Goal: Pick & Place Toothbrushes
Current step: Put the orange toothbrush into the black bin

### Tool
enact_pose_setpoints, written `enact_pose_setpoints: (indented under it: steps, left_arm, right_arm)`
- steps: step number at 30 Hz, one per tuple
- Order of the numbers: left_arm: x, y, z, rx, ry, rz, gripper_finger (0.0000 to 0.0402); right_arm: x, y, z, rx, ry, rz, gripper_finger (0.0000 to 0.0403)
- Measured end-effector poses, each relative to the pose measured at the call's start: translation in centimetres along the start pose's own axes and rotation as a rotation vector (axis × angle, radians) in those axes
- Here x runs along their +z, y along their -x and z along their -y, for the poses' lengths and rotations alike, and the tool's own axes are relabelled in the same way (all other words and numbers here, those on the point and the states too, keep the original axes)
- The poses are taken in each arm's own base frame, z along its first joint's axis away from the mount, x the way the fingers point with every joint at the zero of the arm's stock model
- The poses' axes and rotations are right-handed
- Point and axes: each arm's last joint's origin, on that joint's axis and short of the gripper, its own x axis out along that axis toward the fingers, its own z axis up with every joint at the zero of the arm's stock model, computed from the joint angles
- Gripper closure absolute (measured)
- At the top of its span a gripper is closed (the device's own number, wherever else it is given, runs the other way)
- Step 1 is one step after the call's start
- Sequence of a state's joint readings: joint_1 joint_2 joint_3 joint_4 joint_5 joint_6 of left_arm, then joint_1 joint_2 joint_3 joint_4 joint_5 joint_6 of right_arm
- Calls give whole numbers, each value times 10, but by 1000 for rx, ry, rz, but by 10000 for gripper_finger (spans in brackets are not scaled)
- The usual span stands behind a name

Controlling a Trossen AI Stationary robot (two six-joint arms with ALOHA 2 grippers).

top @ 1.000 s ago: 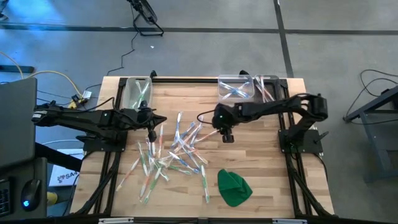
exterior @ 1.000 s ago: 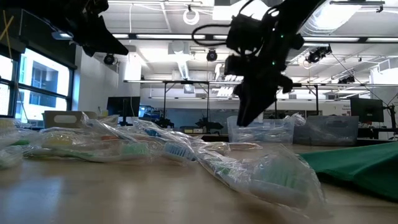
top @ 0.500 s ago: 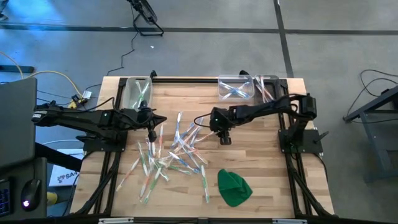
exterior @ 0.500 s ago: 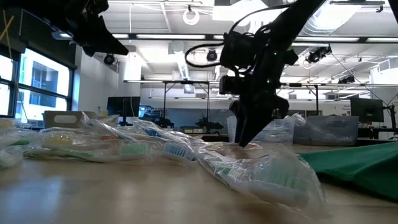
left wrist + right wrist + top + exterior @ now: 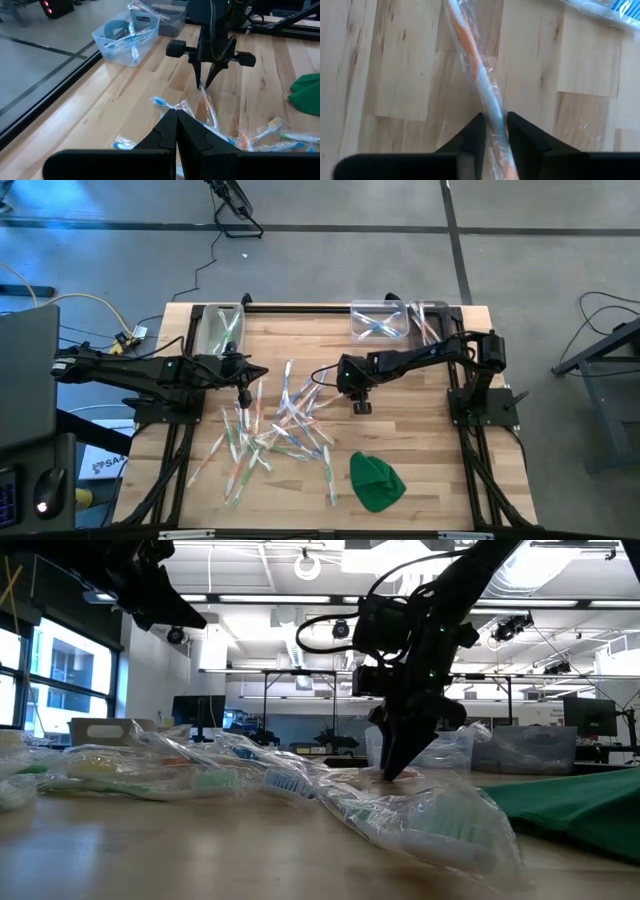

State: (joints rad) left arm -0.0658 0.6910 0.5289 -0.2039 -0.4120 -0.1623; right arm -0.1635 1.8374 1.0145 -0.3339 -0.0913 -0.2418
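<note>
Bare desk wood fills the frame's lower centre; right pincer pinches an orange wrapped toothbrush at the toothbrushes pile's right edge (left pincer clenched, empty).

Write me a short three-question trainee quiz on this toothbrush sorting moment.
1. True or false: the left gripper is closed and holds nothing.
2. What do the right gripper fingers straddle? A) the green cloth B) an orange-and-white wrapped toothbrush C) a bin rim
3. Where does the green cloth lie relative to the toothbrush pile in the high view?

Key
1. True.
2. B: the wrapped toothbrush lies on the table between the fingers.
3. Right of the pile, toward the near edge.
</note>
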Motion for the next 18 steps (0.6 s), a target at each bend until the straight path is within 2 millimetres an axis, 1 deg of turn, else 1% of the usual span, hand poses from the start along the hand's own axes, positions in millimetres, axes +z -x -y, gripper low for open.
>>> enact_pose_setpoints:
  steps: [5, 9, 11, 15, 18]
  left_arm:
    - [1, 0, 0, 1, 3, 9, 401]
    - [4, 0, 0, -3, 15, 36, 401]
    - [4, 0, 1, -3, 17, 39, 401]
    - [5, 0, -1, 63, 20, 53, 401]
    - [5, 0, -3, 131, 22, 64, 401]
  right_arm:
    - [-1, 0, 0, -1, 38, -14, 384]
    - [-4, 1, -1, -4, 54, -52, 386]
    - [-6, 4, -1, -4, 49, -76, 386]
    - [-13, 18, -4, -5, 42, -143, 388]
    - [-16, 36, -6, -2, 35, -159, 388]
